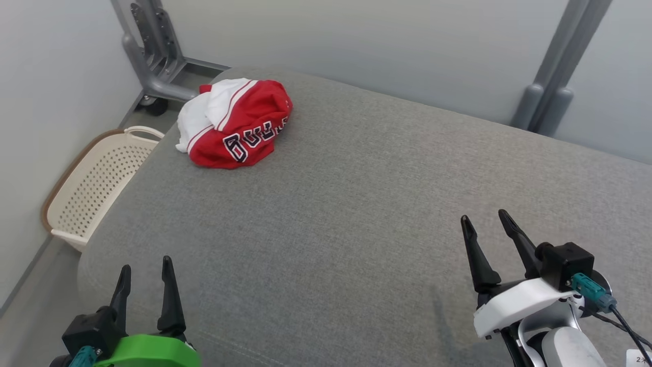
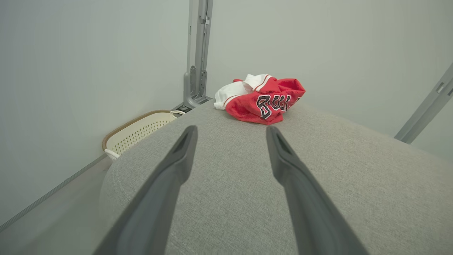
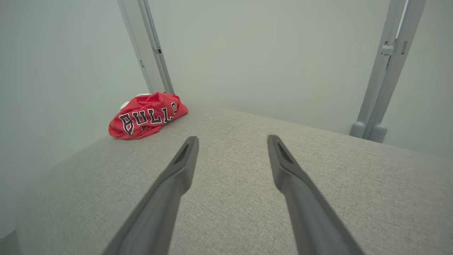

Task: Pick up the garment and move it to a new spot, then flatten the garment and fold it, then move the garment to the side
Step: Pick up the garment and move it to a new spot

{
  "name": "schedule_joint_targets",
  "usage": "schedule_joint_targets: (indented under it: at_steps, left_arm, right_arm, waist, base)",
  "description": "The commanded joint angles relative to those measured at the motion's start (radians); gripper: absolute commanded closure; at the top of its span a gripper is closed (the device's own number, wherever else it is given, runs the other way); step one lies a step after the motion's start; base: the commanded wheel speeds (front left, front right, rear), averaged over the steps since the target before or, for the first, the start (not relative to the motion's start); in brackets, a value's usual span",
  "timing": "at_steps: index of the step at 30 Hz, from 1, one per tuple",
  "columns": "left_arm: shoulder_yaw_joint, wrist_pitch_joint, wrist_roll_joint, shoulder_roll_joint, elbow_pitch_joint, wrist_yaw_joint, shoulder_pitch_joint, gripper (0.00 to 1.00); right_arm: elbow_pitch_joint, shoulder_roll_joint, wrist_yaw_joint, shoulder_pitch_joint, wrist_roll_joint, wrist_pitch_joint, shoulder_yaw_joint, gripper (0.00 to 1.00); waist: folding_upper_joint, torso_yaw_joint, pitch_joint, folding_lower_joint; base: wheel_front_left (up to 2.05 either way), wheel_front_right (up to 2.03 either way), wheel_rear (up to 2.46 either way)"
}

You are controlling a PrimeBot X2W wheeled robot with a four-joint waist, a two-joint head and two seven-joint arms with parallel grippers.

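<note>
**Q:** What does the head view show?

**A:** A red and white basketball jersey (image 1: 234, 125) lies crumpled in a heap at the far left corner of a grey upholstered cushion (image 1: 356, 204). The heap's long axis runs left to right, with the right end a little farther away. White cloth sits at the left end and red at the right. Black letters rise toward the right and are cut short by a fold. The left gripper (image 1: 146, 263) is at the near left and the right gripper (image 1: 484, 215) at the near right. Both have fingers spread with nothing between them, and both are well apart from the jersey. A cream perforated laundry basket (image 1: 97, 183) stands on the floor left of the cushion.

**Q:** And the left wrist view?

**A:** The left gripper (image 2: 231, 128), spread and empty, points toward the far edge. The jersey (image 2: 263, 101) lies well ahead, slightly right of the gap. Its white folds show at the left. The laundry basket (image 2: 138, 131) sits low on the left, near a grey metal post (image 2: 196, 53).

**Q:** The right wrist view?

**A:** The right gripper (image 3: 233, 137), also spread and empty, points over bare cushion. The jersey (image 3: 147, 115) lies far ahead to the left. Here its red side faces the camera. The lettering reads BULL plus part of a last letter, more than the other views give. The white is a sliver behind.
</note>
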Motion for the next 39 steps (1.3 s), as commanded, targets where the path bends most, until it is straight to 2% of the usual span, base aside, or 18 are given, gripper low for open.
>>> schedule_joint_targets:
  at_steps: [1,13,21,31,35,39]
  left_arm:
    - [0.002,-0.006,0.000,0.000,-0.007,0.005,0.009,0.00]
    - [0.024,-0.007,0.002,-0.001,-0.003,-0.006,-0.026,0.00]
    - [0.041,0.040,0.017,0.066,0.015,-0.040,-0.182,0.00]
    - [0.033,0.223,0.053,0.225,0.149,-0.152,-0.542,0.00]
    - [0.030,0.293,0.036,0.252,0.236,-0.195,-0.671,0.00]
    - [0.039,0.355,-0.017,0.246,0.332,-0.245,-0.765,0.00]
  right_arm:
    - [0.004,-0.003,0.000,-0.006,-0.002,-0.006,0.000,0.00]
    - [-0.013,-0.004,0.000,-0.029,-0.017,-0.004,-0.003,0.00]
    - [-0.057,-0.004,0.000,-0.059,-0.044,0.006,-0.011,0.00]
    - [-0.103,-0.004,0.000,-0.126,-0.084,0.027,0.009,0.00]
    - [-0.121,-0.004,0.000,-0.153,-0.107,0.036,0.005,0.00]
    - [-0.134,-0.004,0.000,-0.178,-0.119,0.046,0.009,0.00]
  waist:
    - [0.0053,0.048,0.012,0.0000]
    - [0.0053,0.016,0.053,0.0000]
    - [0.0053,-0.031,0.118,0.0000]
    - [0.0053,-0.134,0.254,0.0000]
    - [0.0053,-0.176,0.315,0.0000]
    - [0.0053,-0.217,0.370,0.0000]
  base:
    - [0.00,0.00,0.00]
    - [0.00,0.00,0.00]
    - [0.00,0.00,0.00]
    - [0.00,0.00,0.00]
    - [0.00,0.00,0.00]
    - [0.00,0.00,0.00]
